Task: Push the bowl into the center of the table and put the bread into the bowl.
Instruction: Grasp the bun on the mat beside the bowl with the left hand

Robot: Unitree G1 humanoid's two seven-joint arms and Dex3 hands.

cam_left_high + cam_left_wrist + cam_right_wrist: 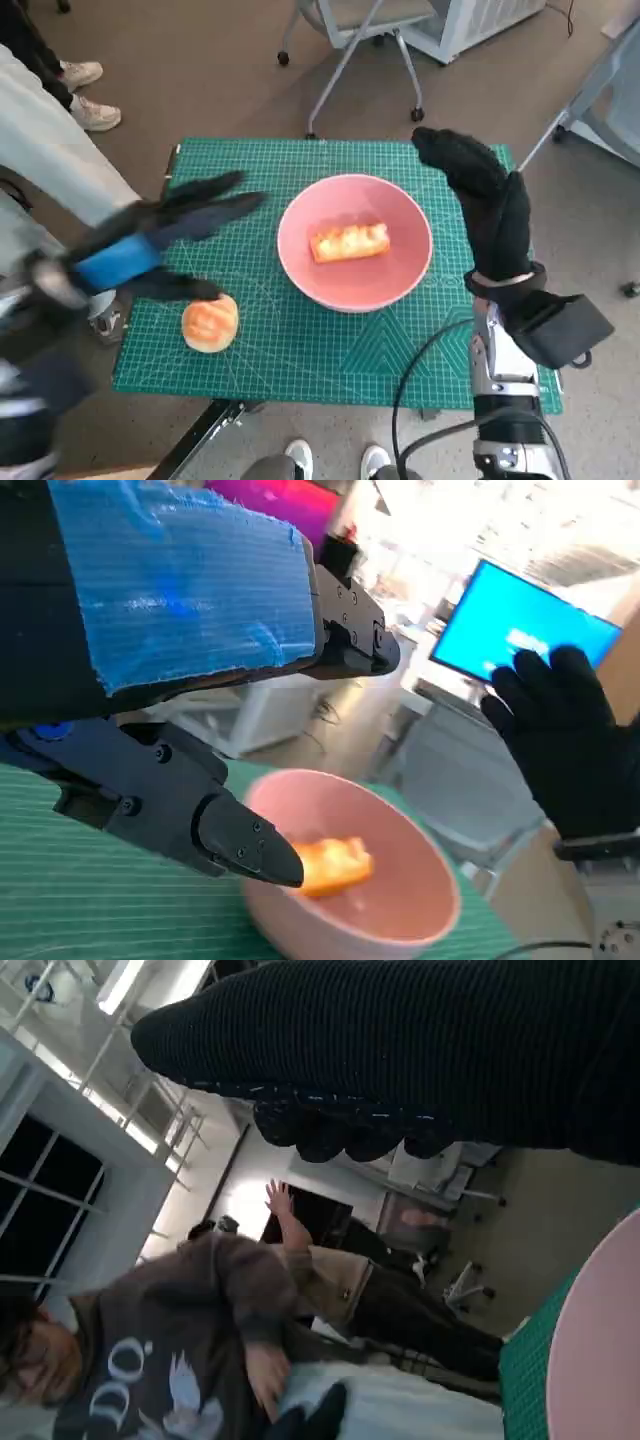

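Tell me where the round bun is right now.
In the head view, the round bun lies on the green mat's left front, outside the pink bowl, just under the left hand.

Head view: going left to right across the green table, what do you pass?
Left hand → round bun → pink bowl holding a bread piece → right hand.

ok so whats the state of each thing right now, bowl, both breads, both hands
pink bowl: upright, mid-mat, holding one bread
long bread: lying inside the bowl
round bun: on the green mat, outside the bowl
left hand: empty, fingers spread, blurred
right hand: empty, raised beside the bowl
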